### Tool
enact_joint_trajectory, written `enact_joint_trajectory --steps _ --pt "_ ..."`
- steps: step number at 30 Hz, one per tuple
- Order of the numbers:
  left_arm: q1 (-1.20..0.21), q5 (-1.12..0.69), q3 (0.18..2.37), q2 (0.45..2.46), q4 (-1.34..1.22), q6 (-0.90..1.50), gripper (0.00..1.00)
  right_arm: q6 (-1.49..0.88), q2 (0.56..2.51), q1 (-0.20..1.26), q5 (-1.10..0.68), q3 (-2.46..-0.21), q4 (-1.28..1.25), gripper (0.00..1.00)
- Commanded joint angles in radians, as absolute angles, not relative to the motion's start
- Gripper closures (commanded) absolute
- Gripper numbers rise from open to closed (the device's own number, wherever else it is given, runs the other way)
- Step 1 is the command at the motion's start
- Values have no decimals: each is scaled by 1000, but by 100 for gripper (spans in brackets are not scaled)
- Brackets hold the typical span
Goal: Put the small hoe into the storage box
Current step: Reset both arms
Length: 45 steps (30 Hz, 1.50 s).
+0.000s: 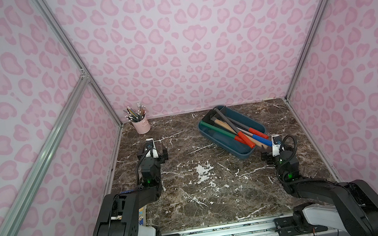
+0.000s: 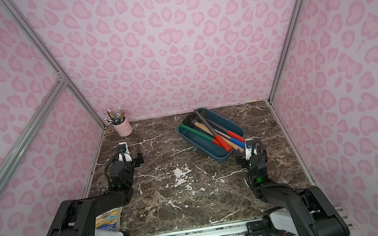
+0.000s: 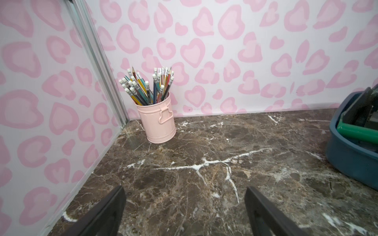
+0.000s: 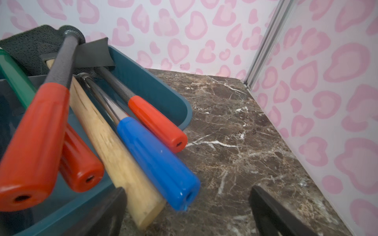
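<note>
hoe (image 1: 228, 123): lies in box (image 1: 241, 154), atop other tools, red handle at near end.
box: on surface (image 1: 194, 198), far right.
left gripper (image 3: 184, 189): jaws spread wide, nothing held, well apart from box.
right gripper (image 4: 188, 189): jaws spread wide, nothing held, just beside protruding handles.

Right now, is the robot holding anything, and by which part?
Nothing. The left tool and right tool are open and empty; the small hoe lies in the storage box.

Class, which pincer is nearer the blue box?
Right. The right pincer sits open beside the box's near corner; the left pincer is farther off, across the table on the pencil cup's side.
</note>
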<state>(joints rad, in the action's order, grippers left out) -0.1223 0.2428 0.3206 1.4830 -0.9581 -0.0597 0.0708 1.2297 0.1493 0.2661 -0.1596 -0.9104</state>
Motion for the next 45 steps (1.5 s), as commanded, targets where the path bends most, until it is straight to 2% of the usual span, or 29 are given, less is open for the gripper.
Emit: enact_joint_trajectory --steps 1,4,6,14,18,45 --pt "-116 229 272 1500 -1185 -51 6 58 1279 111 199 -145 -1120 3" --pt "-102 217 262 1530 -1222 -33 5 67 1339 92 164 -154 -1201 3" --pt "-89 191 252 1541 -1249 -29 5 41 1363 74 130 -203 -1142 3" --pt "-84 168 231 1557 -1298 -34 4 3 1569 55 141 -170 -1432 2" --pt "-83 172 233 1558 -1297 -33 4 -26 1534 24 98 -233 -1243 1" --pt "-69 115 239 1558 -1284 -38 4 -26 1538 10 65 -237 -1247 0"
